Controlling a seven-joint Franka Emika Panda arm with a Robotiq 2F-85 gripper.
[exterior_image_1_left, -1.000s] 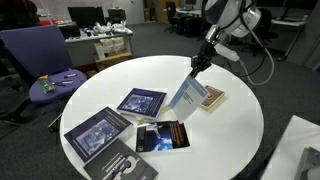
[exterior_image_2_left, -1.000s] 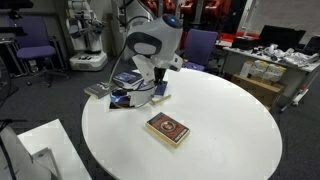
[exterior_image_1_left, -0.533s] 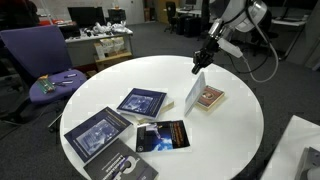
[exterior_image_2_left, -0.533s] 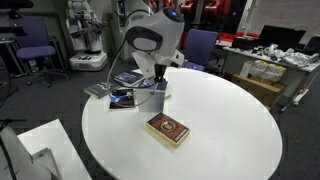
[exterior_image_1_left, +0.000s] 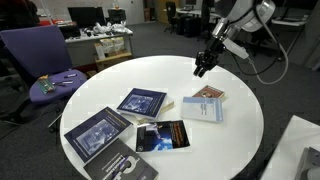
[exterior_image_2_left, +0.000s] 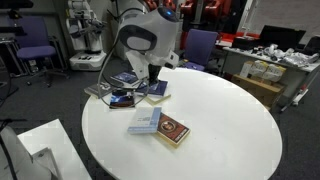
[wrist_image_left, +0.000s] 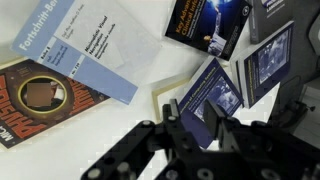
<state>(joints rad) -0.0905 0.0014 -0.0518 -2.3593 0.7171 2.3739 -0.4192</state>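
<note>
On the light blue booklet, heading apparently "Fortschritt-Be…", smaller print "Minimalistic Visual Navigation"

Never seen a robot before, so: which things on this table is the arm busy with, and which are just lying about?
Busy with: gripper, empty; light-blue booklet nearest it, overlapping the red-brown book.
Lying about: small dark-blue book, large dark-blue book, black brochure, grey booklet, purple chair.

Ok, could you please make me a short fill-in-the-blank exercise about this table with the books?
1. The light blue booklet lies partly ____ the red book.
2. The white table is ____ in shape.
3. The fingers above the table hold ____.
Missing words: on; round; nothing.
</note>
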